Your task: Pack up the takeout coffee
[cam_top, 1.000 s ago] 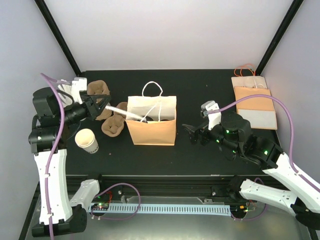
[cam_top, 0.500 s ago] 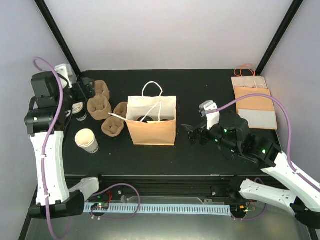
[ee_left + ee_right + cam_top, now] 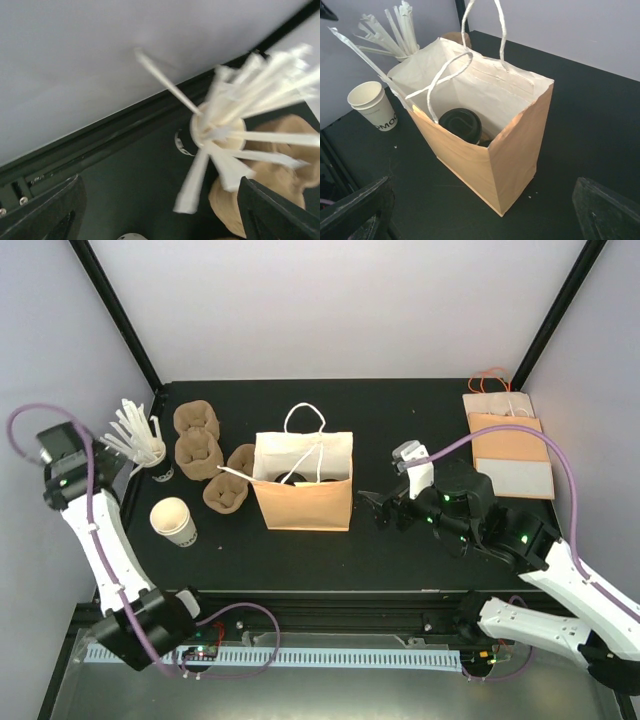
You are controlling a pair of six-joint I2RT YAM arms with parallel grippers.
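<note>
coffee cup (image 3: 461, 125) upright inside paper bag (image 3: 520, 150), middle of surface (image 3: 400, 410); only black lid showing.
likely light. thin paper wall, easy to crush. smooth lid, could pop off if squeezed or tipped: spill risk.
best hold, by judgement: around wall just below lid rim, gentle squeeze, kept upright. awkward reach past soft bag walls.
right pincer (image 3: 380, 508) spread, holding nothing, just right of bag.
left pincer (image 3: 160, 215) spread, holding nothing, near cup of stirrers (image 3: 220, 125) by left edge.

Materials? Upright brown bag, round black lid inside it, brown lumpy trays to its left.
Upright brown bag: matte kraft paper, judging by the creased walls and white inner face. Round black lid: probably plastic, glossy with moulded ridges. Brown lumpy trays: likely moulded paper pulp, dull and fibrous-looking.
</note>
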